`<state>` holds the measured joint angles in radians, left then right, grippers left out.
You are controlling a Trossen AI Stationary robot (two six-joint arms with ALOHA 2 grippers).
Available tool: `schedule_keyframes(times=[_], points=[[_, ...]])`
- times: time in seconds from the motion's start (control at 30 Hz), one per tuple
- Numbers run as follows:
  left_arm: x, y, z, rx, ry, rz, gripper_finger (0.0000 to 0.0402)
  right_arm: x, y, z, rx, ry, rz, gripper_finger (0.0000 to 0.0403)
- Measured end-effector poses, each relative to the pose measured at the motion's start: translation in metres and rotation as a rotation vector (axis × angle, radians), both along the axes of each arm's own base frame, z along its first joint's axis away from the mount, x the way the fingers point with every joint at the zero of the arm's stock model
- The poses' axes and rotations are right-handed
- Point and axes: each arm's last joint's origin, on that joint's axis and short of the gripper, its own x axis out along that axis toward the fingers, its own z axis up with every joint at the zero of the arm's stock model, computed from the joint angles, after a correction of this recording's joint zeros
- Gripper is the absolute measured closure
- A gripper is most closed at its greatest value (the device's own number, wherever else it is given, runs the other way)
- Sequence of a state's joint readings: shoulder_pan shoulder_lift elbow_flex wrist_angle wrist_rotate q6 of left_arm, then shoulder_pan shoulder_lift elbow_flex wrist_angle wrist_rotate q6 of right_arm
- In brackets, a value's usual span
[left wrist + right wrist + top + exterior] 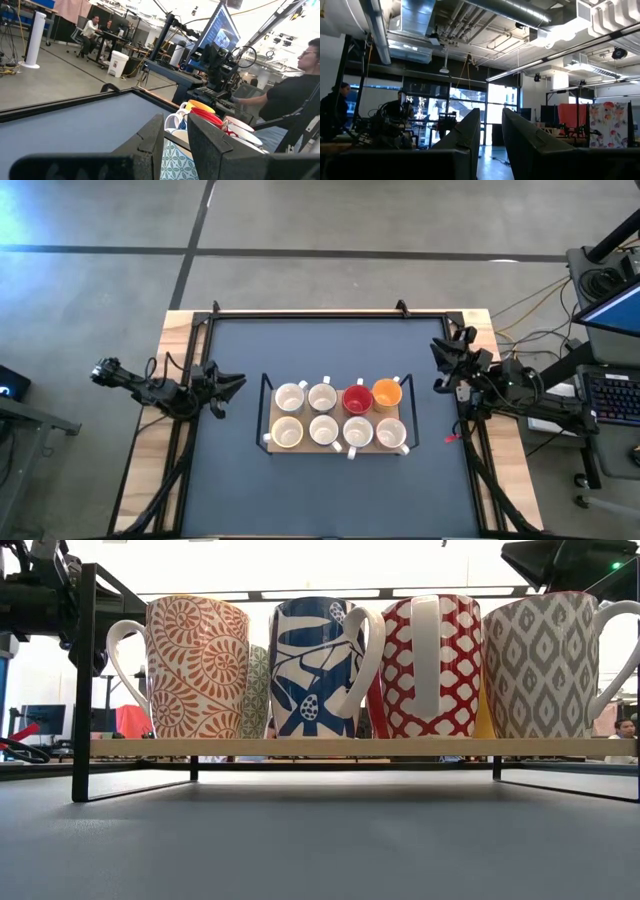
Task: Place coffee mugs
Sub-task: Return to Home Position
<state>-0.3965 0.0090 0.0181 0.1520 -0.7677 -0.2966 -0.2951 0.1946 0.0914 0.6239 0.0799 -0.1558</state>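
Several coffee mugs stand upright in two rows on a wooden board (335, 448) at the middle of the dark table. In the far row are a red mug (357, 399) and an orange one (387, 393); the others, such as (290, 397), are white inside. The low view shows the near row's patterned sides: orange spirals (195, 665), blue (315, 665), red lattice (430, 665), grey (550, 665). My left gripper (235, 385) (175, 130) waits open at the table's left edge, pointing at the mugs. My right gripper (440, 370) (491, 120) is open at the right edge, tipped upward.
A thin black wire frame (265, 385) surrounds the board. Bare dark mat (330, 500) lies in front of and behind it. A keyboard (612, 395) and cables sit beyond the right edge. A person (295, 95) sits past the table's right side.
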Motion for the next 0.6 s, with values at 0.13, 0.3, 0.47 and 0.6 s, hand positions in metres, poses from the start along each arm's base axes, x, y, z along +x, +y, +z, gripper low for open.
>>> schedule_keyframes(times=[0.13,0.3,0.47,0.6], points=[[0.0,0.0,0.0,0.0,0.0,0.0,0.0333,-0.0003,0.0001,0.0002,-0.001,-0.002,0.0,0.0335],[0.0,0.0,0.0,0.0,0.0,0.0,0.0333,-0.0003,0.0001,0.0002,-0.001,-0.002,0.0,0.0335],[0.0,0.0,0.0,0.0,0.0,0.0,0.0333,-0.0005,0.0002,0.0003,-0.001,-0.003,0.0,0.0335],[0.0,0.0,0.0,0.0,0.0,0.0,0.0333,-0.0012,0.0004,0.0007,-0.003,-0.008,0.0,0.0335]])
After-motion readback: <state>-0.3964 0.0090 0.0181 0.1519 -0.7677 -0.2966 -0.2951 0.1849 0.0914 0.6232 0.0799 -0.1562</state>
